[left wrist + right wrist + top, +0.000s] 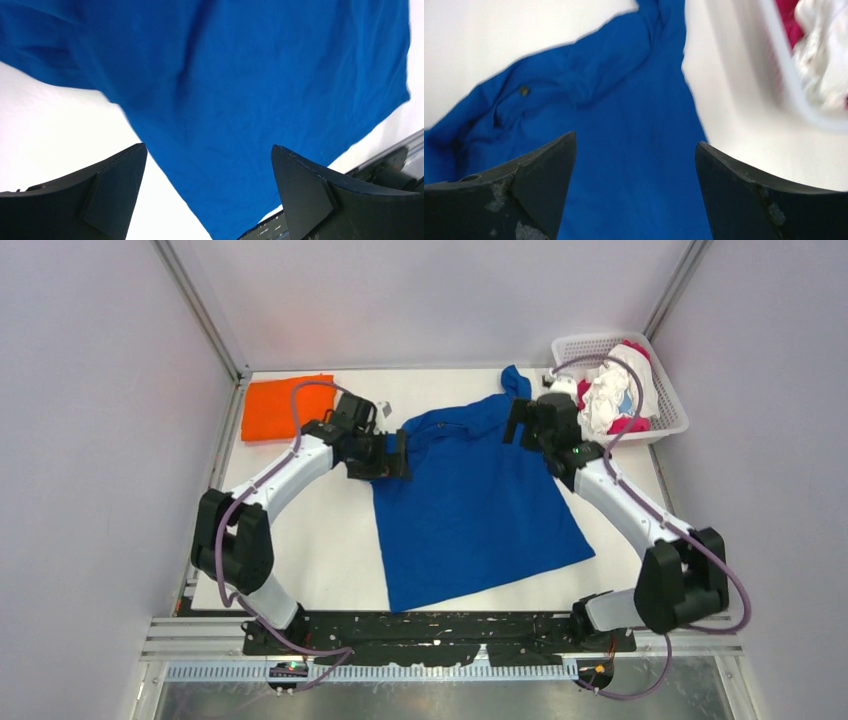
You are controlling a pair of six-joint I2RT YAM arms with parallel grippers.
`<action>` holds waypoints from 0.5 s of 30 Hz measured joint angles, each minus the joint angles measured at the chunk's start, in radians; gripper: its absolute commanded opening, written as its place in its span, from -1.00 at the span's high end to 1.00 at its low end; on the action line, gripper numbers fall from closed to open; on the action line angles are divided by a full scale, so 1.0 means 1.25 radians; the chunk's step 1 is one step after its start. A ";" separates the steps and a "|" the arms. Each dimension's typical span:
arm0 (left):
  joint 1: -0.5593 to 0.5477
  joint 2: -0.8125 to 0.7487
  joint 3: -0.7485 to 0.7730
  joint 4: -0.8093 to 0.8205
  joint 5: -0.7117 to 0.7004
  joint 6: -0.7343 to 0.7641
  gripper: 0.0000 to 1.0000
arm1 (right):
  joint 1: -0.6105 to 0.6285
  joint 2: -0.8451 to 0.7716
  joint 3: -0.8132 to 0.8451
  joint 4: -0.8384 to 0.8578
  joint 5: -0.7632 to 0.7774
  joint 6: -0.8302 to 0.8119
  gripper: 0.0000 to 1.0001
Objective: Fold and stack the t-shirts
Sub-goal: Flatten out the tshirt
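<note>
A royal blue t-shirt (470, 500) lies spread on the white table, plain side up, collar toward the back and one sleeve (515, 382) sticking out to the far side. My left gripper (388, 456) hovers open over the shirt's left shoulder edge; in the left wrist view blue cloth (250, 100) fills the space beyond the spread fingers. Over the right shoulder my right gripper (522, 422) is open too, with nothing between its fingers and the blue shirt (624, 140) below. A folded orange t-shirt (285, 406) lies at the back left.
A white lattice basket (668, 422) at the back right holds crumpled white (615, 390) and magenta shirts. Grey walls enclose the table on three sides. The arm bases stand on a black rail (440, 635) at the near edge.
</note>
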 measured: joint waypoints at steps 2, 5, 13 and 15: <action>-0.039 -0.002 -0.027 0.008 0.000 0.000 -0.99 | 0.002 -0.070 -0.107 0.010 -0.044 0.034 -0.91; -0.076 0.017 -0.035 0.012 -0.001 0.001 -0.99 | 0.013 -0.156 -0.263 0.013 -0.112 0.085 -0.91; -0.053 0.338 0.279 -0.074 -0.156 0.023 -0.99 | 0.036 -0.270 -0.477 0.015 -0.223 0.160 -0.91; -0.028 0.437 0.421 -0.110 -0.180 0.026 -0.99 | 0.036 -0.274 -0.490 0.019 -0.225 0.165 -0.91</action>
